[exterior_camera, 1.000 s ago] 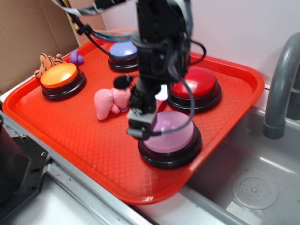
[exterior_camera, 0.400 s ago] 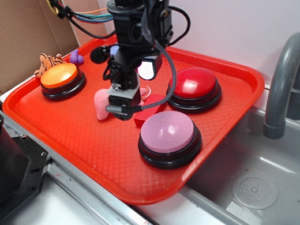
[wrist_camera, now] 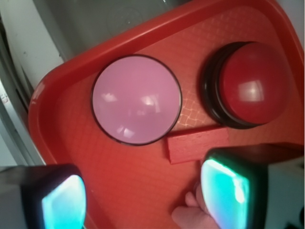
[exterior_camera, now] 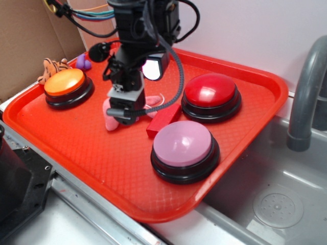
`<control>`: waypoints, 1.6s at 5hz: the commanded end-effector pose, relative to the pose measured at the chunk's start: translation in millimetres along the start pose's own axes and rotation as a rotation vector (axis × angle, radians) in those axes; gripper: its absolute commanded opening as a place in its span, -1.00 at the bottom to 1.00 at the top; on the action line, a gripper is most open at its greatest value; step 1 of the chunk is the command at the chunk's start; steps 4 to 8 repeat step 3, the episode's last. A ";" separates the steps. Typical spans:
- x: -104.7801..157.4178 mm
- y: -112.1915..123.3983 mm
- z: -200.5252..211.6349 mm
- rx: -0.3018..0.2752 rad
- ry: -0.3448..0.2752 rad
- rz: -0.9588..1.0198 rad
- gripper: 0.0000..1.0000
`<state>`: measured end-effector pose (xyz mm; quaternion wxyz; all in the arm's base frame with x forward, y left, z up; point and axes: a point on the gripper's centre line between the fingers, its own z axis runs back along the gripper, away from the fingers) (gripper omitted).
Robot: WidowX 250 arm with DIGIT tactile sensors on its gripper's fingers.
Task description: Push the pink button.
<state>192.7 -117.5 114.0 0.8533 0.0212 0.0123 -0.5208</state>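
The pink button (exterior_camera: 182, 144), a pale pink dome on a black base, sits at the front right of the red tray (exterior_camera: 168, 213). It also shows in the wrist view (wrist_camera: 136, 99), fully uncovered. My gripper (exterior_camera: 124, 113) hangs to the left of the button, apart from it, just above a soft pink plush toy (exterior_camera: 108, 120). In the wrist view the gripper (wrist_camera: 143, 200) is open and holds nothing; tray floor and part of the plush lie between the pads, and the plush (wrist_camera: 188, 217) is beside the right pad.
A red-domed button (exterior_camera: 210, 91) stands behind the pink one, with a small red block (exterior_camera: 162, 120) between them. An orange button (exterior_camera: 65, 81), a tiger toy (exterior_camera: 51, 65) and a small purple piece (exterior_camera: 83, 62) are at the left. A faucet (exterior_camera: 306, 92) and sink (exterior_camera: 276, 204) are on the right.
My gripper has moved up and a little left, from over the pink button's left side to above the pink plush toy. The pink button is now fully uncovered.
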 end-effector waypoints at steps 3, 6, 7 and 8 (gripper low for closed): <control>-8.3 -11.9 35.2 0.044 -0.090 0.036 1.00; -8.3 -11.9 35.2 0.044 -0.090 0.036 1.00; -8.3 -11.9 35.2 0.044 -0.090 0.036 1.00; -8.3 -11.9 35.2 0.044 -0.090 0.036 1.00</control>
